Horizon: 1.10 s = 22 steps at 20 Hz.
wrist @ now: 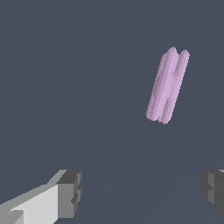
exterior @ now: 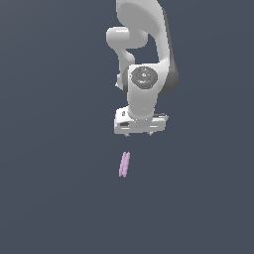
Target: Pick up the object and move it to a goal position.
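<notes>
Small slim pale pink-lilac stick (exterior: 124, 164) (wrist: 167, 85), grooved lengthwise like two thin bars joined, lying on plain dark grey-blue ground (exterior: 49, 198), slightly tilted. Free of the white Panda gripper (exterior: 140, 134) (wrist: 142, 192), apart from it, not between the fingers (wrist: 70, 192). Jaws spread wide, released, gripping nothing. No readable writing anywhere.

In the exterior view the arm (exterior: 144, 59) comes down from the top centre of the frame, with the gripper (exterior: 140, 134) at its lower end, just above mid-frame. The object (exterior: 124, 164) lies on the ground (exterior: 49, 198) just below the gripper and slightly toward the exterior view's left, apart from it, its length running nearly up-down in the frame.
</notes>
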### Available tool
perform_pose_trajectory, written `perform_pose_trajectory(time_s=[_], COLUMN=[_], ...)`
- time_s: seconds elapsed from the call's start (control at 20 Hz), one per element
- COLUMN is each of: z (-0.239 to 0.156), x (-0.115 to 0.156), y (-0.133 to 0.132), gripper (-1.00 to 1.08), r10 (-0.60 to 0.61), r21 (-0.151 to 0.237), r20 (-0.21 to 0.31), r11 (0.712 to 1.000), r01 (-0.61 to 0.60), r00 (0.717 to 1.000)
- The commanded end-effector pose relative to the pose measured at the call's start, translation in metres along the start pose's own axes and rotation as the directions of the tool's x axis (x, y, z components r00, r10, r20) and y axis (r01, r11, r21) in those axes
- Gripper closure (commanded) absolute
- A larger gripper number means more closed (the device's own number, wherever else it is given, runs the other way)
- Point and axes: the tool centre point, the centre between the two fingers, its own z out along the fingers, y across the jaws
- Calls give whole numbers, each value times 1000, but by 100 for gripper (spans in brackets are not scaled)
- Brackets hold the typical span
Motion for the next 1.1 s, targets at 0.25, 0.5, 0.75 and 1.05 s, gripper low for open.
perform_pose_trajectory(time_s=[0.25,0.5,0.75,1.05], z=[6,18,39,60], x=[9,27,52,74], y=[6,19,39,59], gripper=[-92,-92,-92,-92], r10=[27,76,147,213], r21=[0,-1,-4,-7], r20=[-8,-24,-49,-73], r11=[1000,997,989,977], r01=[-27,-76,-148,-214], r00=[1000,997,988,974])
